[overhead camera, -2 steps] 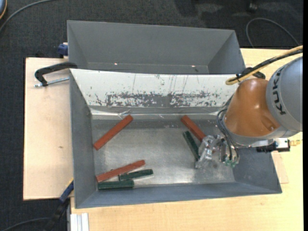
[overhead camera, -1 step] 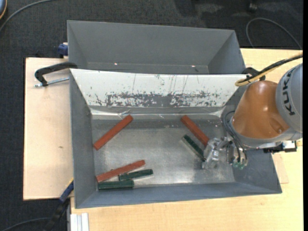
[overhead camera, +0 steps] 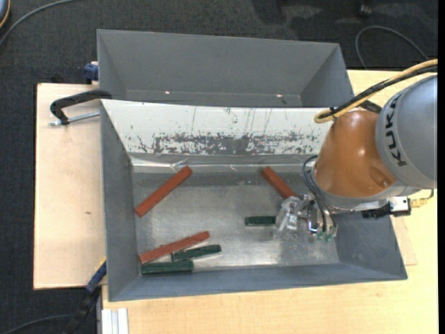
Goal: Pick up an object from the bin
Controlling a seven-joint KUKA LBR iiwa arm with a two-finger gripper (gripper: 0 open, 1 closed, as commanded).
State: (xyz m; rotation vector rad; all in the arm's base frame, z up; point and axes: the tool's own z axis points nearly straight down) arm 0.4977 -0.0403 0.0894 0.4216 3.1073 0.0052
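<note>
My gripper (overhead camera: 288,221) hangs low over the right part of the bin floor, under the orange cover. A short dark green bar (overhead camera: 260,220) lies flat just left of it, its right end close to or touching the fingers. Behind the gripper, a short red-brown bar (overhead camera: 277,181) lies slanted against the back wall. Nothing shows between the fingers.
A long red-brown bar (overhead camera: 163,191) lies slanted at the back left. Near the front left corner lie another red-brown bar (overhead camera: 174,247) and two dark green bars (overhead camera: 196,252) (overhead camera: 167,269). The arm comes in over the right rim.
</note>
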